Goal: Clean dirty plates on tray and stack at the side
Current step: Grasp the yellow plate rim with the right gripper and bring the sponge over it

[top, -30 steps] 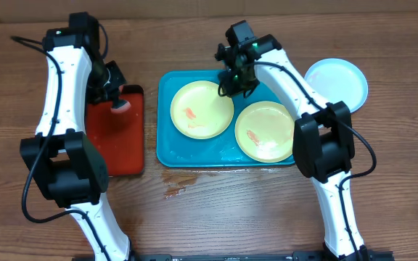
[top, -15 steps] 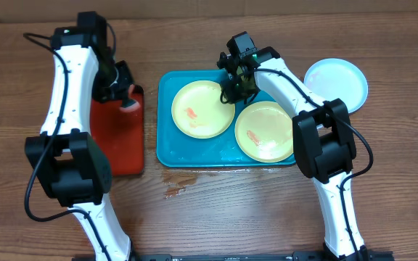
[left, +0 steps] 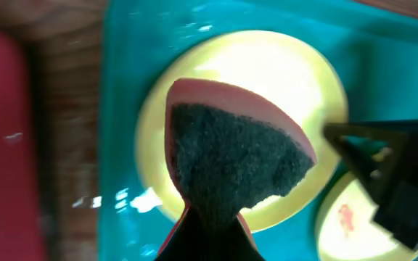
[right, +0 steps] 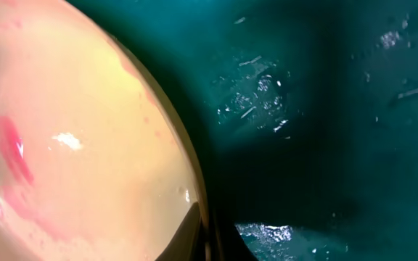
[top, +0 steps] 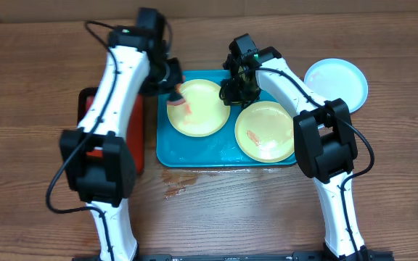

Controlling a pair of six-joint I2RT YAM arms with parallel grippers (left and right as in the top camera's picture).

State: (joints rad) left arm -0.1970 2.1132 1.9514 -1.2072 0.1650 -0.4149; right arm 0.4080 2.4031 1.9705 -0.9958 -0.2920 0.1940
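In the overhead view two pale yellow-green plates lie in the teal tray (top: 194, 154), the left one (top: 202, 112) and the right one (top: 267, 132), each with red smears. The light blue plate (top: 337, 81) sits on the table right of the tray. My left gripper (top: 174, 93) is shut on a sponge (left: 231, 163) with a dark scouring face and pink back, held over the left plate (left: 296, 80). My right gripper (top: 236, 90) is shut on that plate's right rim (right: 194, 196); a red smear (right: 9, 148) shows on the plate.
The red tray with a black rim (top: 133, 138) lies left of the teal tray, largely under my left arm. A wet patch (top: 176, 185) marks the wood in front of the teal tray. The teal tray floor (right: 325, 109) is wet.
My left arm has swung right from the red tray, carrying the sponge over the left yellow plate. My right gripper has stayed at that plate's right rim.
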